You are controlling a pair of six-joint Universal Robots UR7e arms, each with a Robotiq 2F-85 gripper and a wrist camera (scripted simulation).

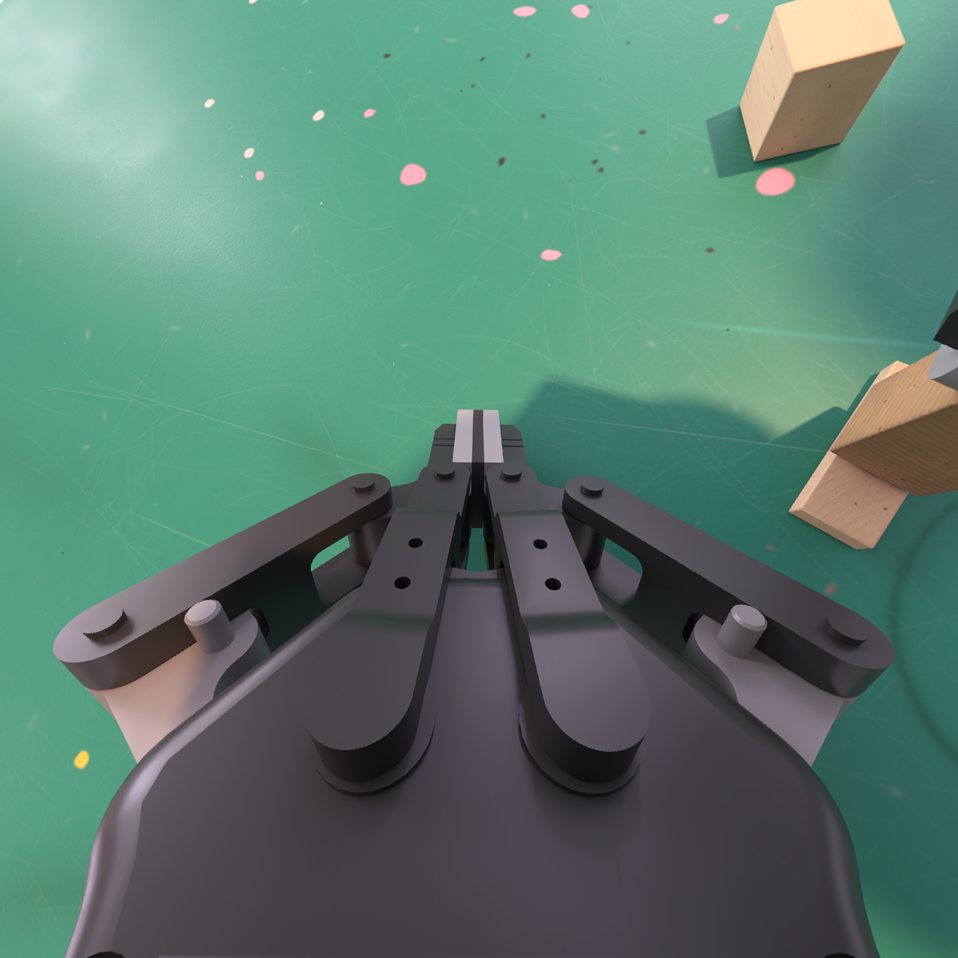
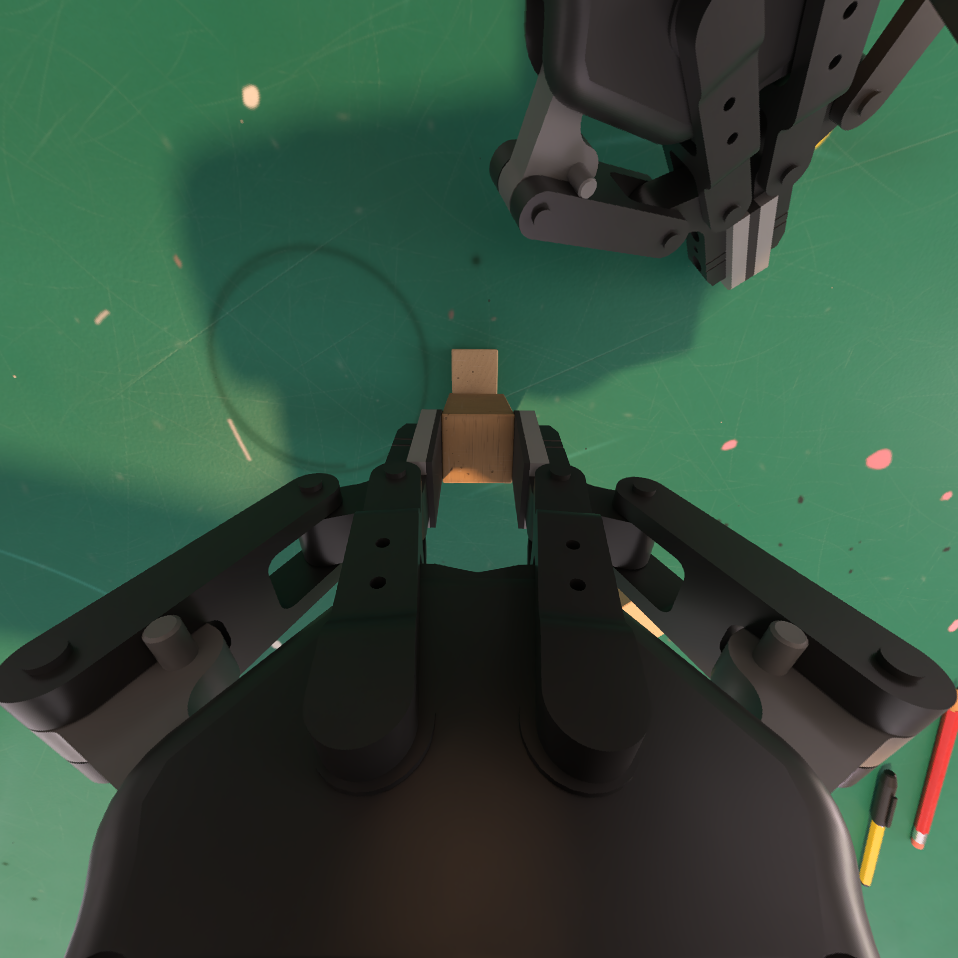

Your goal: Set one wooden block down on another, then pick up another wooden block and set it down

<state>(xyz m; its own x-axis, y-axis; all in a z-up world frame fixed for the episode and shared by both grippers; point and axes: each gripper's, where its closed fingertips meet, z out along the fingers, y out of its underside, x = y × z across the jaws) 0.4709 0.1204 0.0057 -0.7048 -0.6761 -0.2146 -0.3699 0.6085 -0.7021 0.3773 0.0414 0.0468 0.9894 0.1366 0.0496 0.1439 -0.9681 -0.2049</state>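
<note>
A green mat [image 1: 311, 311] is covering the whole surface, showing fine scratches, pink and cream paint spots and dark specks. Light is glaring off its far left corner in the left wrist view. Broad soft shadows are lying across it, and a faint ring mark [image 2: 316, 357] is showing.

My left gripper [image 1: 477, 435]: matte charcoal body, rounded housing, paired linkage bars with round pivot pins, pale grey pads [image 1: 465, 435]. My right gripper [image 2: 477, 446]: same dark build, two screw holes per finger, grey pads [image 2: 421, 438].
</note>
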